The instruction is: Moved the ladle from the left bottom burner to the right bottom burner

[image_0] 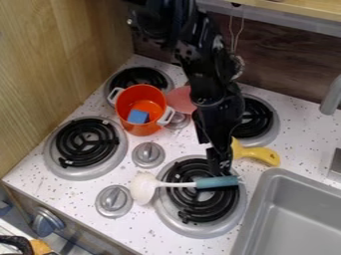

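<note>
Across the right bottom burner (193,217) we see the ladle (182,185), its blue grip (217,182) at the hand (219,172) (clamped or apart, we cannot tell), so we judge the transfer essentially made, with any release and withdrawal remaining.

There are four burners (87,164) and three knobs (148,153) on the surface (143,244); one front knob (45,224) at lower left; one pot (138,128); one blue block (138,116); one ladle (144,188); one sink (293,214); one faucet (331,95).
</note>
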You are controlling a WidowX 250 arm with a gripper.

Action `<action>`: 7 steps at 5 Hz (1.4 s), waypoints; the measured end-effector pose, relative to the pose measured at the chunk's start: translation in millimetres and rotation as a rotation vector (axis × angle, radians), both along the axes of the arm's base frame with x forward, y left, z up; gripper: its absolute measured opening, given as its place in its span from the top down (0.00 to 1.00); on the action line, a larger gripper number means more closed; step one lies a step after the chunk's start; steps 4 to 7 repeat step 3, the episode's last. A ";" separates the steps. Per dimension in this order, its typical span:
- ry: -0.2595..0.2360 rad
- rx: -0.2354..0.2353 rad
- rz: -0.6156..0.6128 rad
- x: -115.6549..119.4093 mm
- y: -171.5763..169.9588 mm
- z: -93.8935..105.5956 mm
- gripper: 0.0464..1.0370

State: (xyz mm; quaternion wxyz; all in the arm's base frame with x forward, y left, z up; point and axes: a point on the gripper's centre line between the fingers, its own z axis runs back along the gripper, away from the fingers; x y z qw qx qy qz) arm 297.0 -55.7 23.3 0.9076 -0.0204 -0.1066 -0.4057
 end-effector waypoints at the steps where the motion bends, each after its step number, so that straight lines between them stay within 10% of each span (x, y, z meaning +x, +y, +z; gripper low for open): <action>1: 0.027 0.018 0.147 -2.9 10.3 11.9 0.04; 3: -0.041 0.036 0.548 10.7 46.1 34.7 0.04; 7: -0.041 0.036 0.548 10.7 46.1 34.7 0.04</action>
